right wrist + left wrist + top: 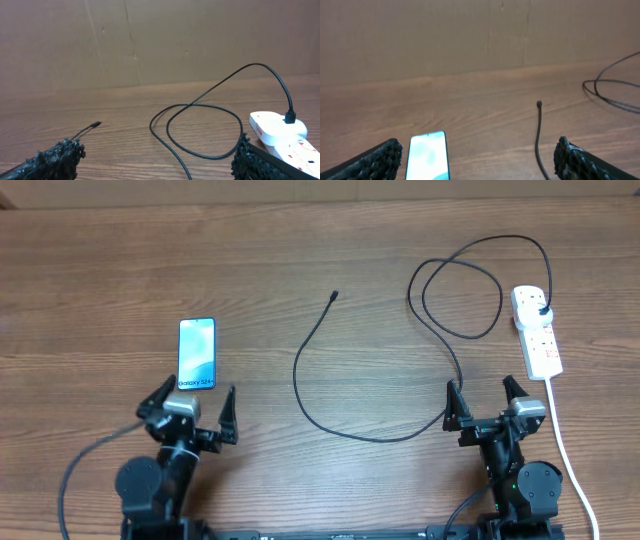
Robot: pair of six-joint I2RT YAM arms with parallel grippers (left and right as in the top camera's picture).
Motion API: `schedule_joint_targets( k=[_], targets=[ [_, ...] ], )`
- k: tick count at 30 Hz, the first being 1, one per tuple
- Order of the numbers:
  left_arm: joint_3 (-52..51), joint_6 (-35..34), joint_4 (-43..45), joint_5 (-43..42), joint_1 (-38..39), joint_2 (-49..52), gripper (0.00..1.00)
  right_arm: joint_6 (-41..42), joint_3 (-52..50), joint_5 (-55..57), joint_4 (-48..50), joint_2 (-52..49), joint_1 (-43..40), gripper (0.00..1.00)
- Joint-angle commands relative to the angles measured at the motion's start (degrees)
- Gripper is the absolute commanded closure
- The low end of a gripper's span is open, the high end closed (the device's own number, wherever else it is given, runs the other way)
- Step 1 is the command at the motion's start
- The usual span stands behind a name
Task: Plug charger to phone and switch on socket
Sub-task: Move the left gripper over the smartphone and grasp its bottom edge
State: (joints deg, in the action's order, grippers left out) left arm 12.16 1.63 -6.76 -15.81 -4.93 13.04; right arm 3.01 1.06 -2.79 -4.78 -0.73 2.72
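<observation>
Because the charger [296,370] lies unplugged from the phone [197,353], left gripper [478,150] and right gripper [481,386] are held apart, empty.

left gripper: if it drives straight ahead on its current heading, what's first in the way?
Possibly the phone, lying flat just ahead of the left gripper, between its open jaws in the wrist view. Gripper height above the table is unclear, so it might pass over instead.

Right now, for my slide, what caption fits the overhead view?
Left gripper and right gripper, both open; phone free, charger plugged only into the socket.
</observation>
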Motion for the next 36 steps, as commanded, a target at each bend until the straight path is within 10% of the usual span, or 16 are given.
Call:
schedule_joint_targets(
  k=[1,22,36],
  targets=[
    [9.62,-0.59,-2.6,-0.81,-0.31,8.11,0.0,0.13,-0.61,-0.33,0.2,0.57,-0.17,0.0],
    [68.11,2.27,-48.98,-6.8,-0.31,58.38,0.0,0.13,-0.61,-0.33,0.2,0.57,-0.17,0.0],
    [72.43,4.31,-53.81,0.09,-0.31,76.85,0.0,0.13,-0.61,-0.31,0.2,0.57,-0.17,0.0]
  ],
)
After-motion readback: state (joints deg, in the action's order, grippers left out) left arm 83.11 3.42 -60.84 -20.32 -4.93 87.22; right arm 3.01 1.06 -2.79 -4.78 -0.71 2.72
